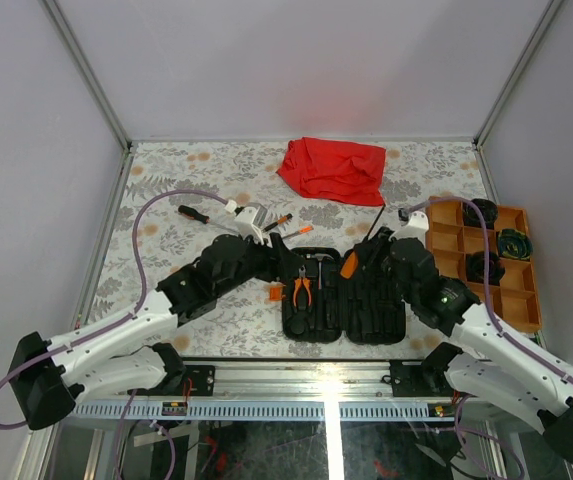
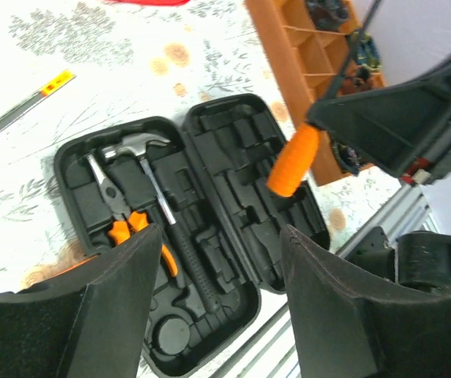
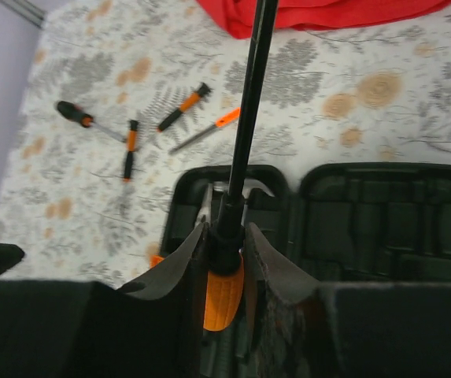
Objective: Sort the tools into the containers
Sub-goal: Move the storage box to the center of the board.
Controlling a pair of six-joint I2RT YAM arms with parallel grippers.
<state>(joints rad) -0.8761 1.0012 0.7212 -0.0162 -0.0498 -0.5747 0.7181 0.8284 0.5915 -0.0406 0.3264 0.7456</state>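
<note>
The black case (image 1: pixel 366 310) lies open at the table's near middle, holding pliers (image 1: pixel 301 290) and a steel-headed hammer (image 1: pixel 318 262) in its left half. My right gripper (image 3: pixel 225 236) is shut on an orange-handled screwdriver (image 3: pixel 225 295) held over the case, its long black shaft (image 3: pixel 249 118) pointing away. My left gripper (image 2: pixel 219 236) hovers open above the case (image 2: pixel 233 157), with nothing between its fingers; below it lie the hammer (image 2: pixel 142 150) and pliers (image 2: pixel 111 197). Several small screwdrivers (image 1: pixel 194 214) (image 1: pixel 278 222) lie loose on the table behind the case.
An orange divided tray (image 1: pixel 446 240) stands at the right, with dark items in some compartments. A red cloth (image 1: pixel 334 168) lies at the back centre. A small orange piece (image 1: pixel 276 292) sits just left of the case. Walls enclose the table on three sides.
</note>
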